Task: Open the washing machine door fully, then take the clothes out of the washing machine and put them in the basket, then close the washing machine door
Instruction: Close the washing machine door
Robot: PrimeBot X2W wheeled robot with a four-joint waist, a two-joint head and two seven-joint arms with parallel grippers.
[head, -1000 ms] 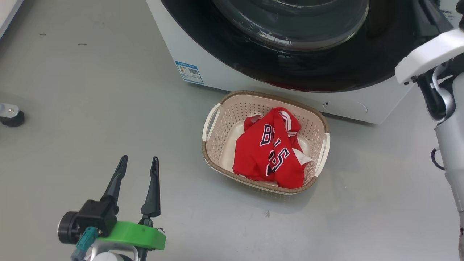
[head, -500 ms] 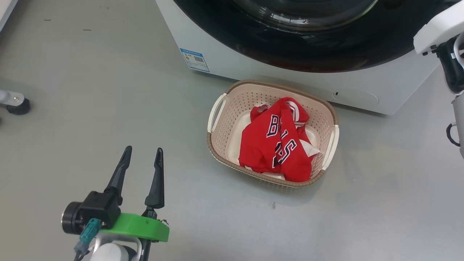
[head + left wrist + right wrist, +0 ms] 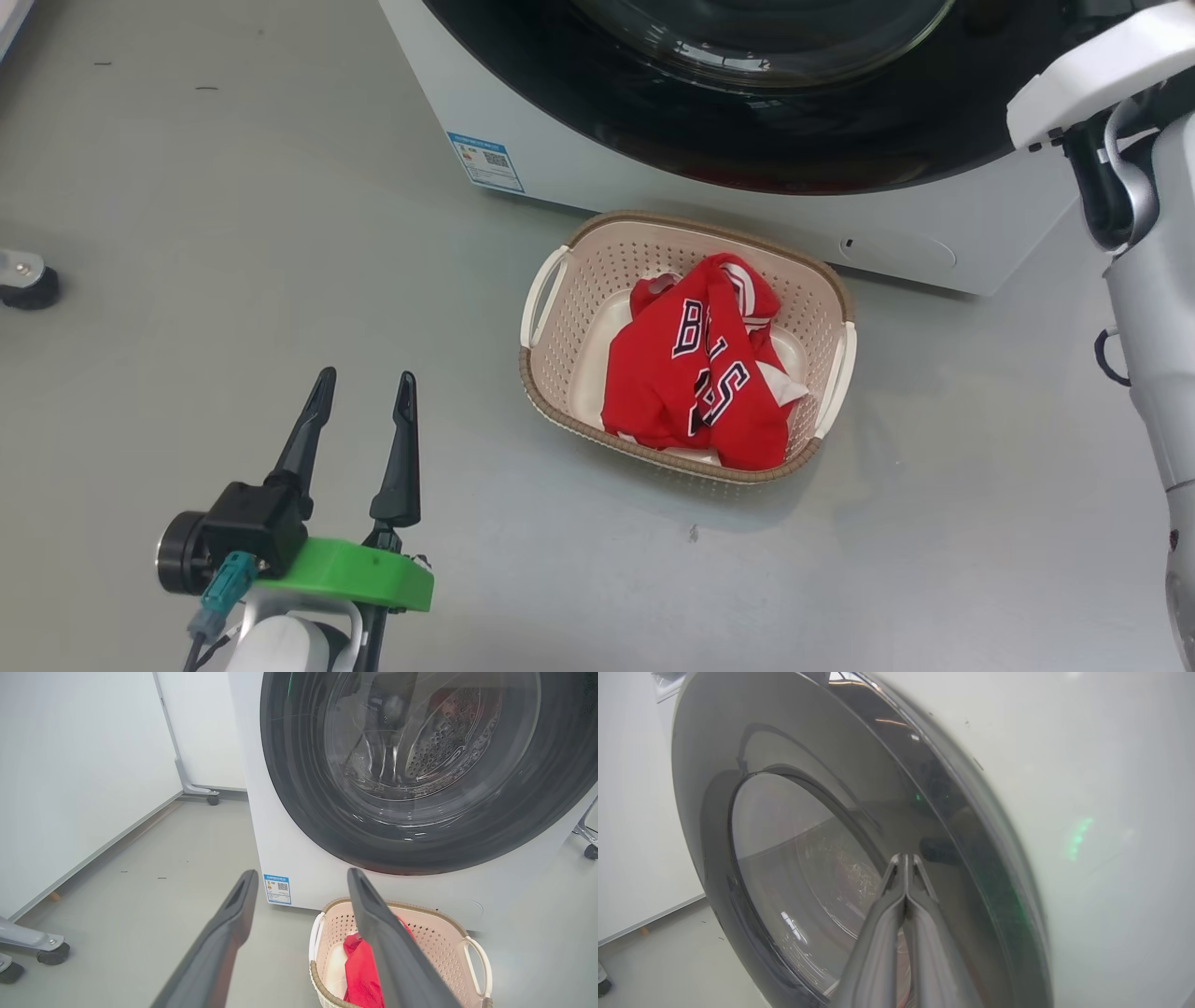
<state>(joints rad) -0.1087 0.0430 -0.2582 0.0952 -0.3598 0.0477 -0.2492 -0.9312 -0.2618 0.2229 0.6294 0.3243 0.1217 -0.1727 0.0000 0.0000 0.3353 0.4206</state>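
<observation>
One step outstanding: latch washing machine door [image 3: 808, 812]. Right gripper [image 3: 905, 856] pinched closed, empty, tip by its edge; press squarely, steadily. Left gripper [image 3: 365, 376] splayed, idle. Clothes [image 3: 695, 373] in basket [image 3: 579, 317].

The floor [image 3: 187, 233] was smooth pale grey, lightly specked. White panels [image 3: 70, 765] stood on grey metal feet [image 3: 25, 939] with black castors [image 3: 52, 953]; a small brownish piece [image 3: 53, 896], possibly a wedge, sat under one.
</observation>
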